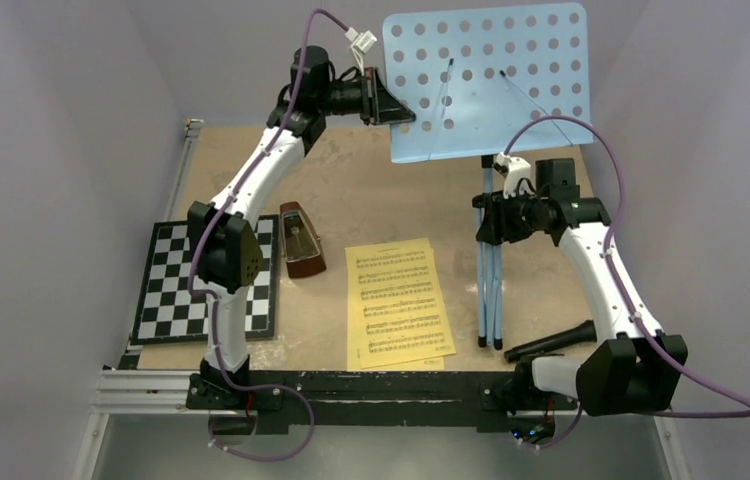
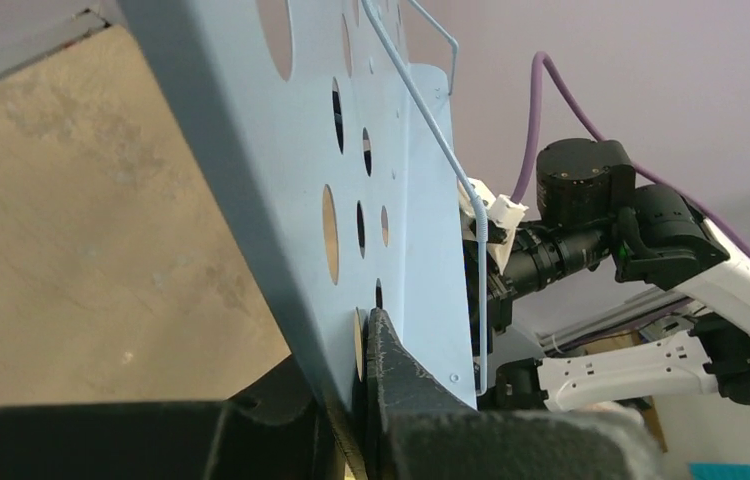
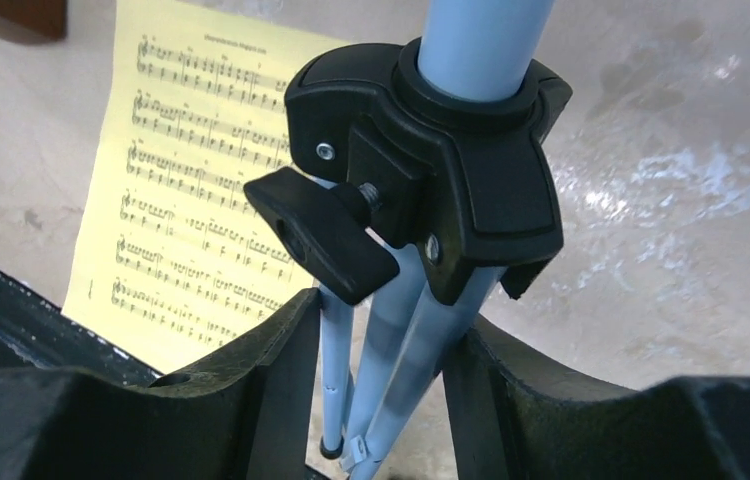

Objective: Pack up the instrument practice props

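The light-blue hole-punched music stand is held tilted at the right with its thin legs folded together. My left gripper is shut on the left edge of the stand's panel, one finger on each face. My right gripper is closing on the folded legs just below the black collar and knob. The yellow music sheets lie flat at the front middle and also show in the right wrist view. The brown metronome stands to their left.
A black-and-white chessboard lies at the front left, partly under my left arm. A black rod-like object lies by the right arm's base. Lilac walls close in the table on the left, back and right.
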Tool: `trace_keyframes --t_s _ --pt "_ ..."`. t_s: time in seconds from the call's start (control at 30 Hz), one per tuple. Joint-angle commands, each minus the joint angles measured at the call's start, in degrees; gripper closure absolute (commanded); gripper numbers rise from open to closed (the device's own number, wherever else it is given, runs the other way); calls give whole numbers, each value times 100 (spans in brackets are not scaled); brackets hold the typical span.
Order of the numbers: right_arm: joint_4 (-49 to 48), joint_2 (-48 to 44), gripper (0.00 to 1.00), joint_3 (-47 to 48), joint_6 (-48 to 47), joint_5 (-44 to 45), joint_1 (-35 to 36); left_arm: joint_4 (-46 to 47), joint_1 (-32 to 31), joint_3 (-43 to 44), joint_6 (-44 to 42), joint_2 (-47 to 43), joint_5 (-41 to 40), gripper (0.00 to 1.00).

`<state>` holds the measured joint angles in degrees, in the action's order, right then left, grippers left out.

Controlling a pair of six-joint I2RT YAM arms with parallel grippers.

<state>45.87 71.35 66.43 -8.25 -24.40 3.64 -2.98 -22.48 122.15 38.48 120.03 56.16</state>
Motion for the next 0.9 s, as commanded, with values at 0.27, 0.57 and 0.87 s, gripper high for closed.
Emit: trace_keyframes --t_s 0.27,0.57,0.87 --pt "-344 80 100 -45 -133 -649 16 1091 -50 -1009 -452 295 -772 64" --pt "-306 301 100 -80 -179 -594 -21 1609 -134 -1367 -520 876 -628 78" --pt "-152 353 100 -294 -232 -435 -29 1456 -172 -1103 -362 1578 -671 60"
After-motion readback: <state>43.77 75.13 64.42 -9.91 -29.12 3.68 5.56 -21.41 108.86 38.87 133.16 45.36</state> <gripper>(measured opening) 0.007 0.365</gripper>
